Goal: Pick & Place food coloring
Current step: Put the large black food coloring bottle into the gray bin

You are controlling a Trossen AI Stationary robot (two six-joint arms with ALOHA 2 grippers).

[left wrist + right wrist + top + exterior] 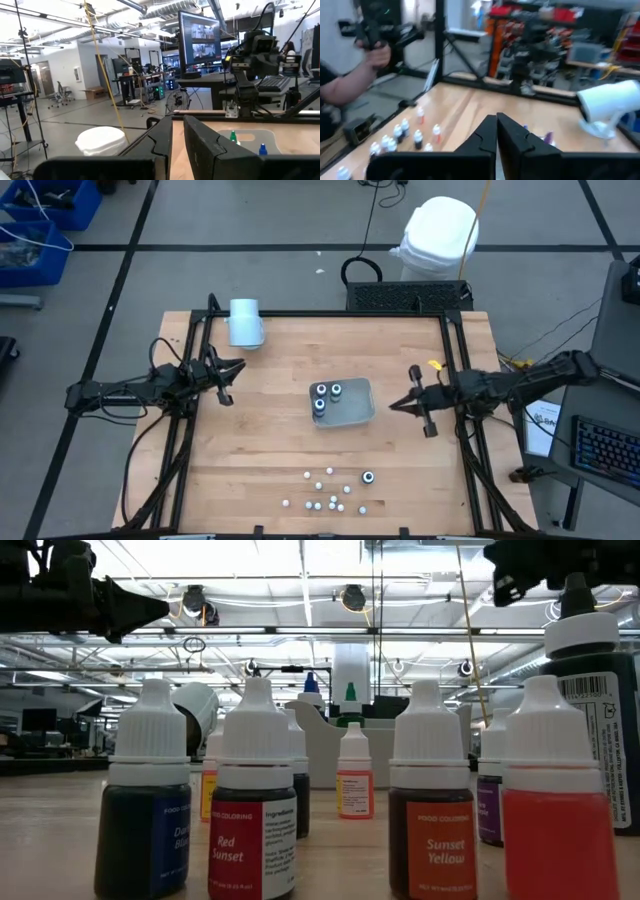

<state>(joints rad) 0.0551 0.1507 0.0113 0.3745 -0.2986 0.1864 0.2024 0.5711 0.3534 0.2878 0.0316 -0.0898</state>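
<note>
A translucent tray (358, 412) stands at the table's middle, and three dark round bottles of food coloring (321, 391) stand in its left part. A fourth dark bottle (368, 477) and several small white-capped ones (322, 489) stand near the front edge; they fill the low view (248, 802). My right gripper (394, 406) hovers level just right of the tray, shut and touching nothing; its fingers (496, 131) lie together. My left gripper (232, 380) waits at the table's left, raised and slightly open, with nothing between its fingers.
A pale blue cylinder (245, 322) lies at the table's far left corner. Black frame rails (456, 350) run along the table's sides. A white bin (440, 232) stands beyond the far edge. A person's arm (350, 82) shows beside the table in the right wrist view.
</note>
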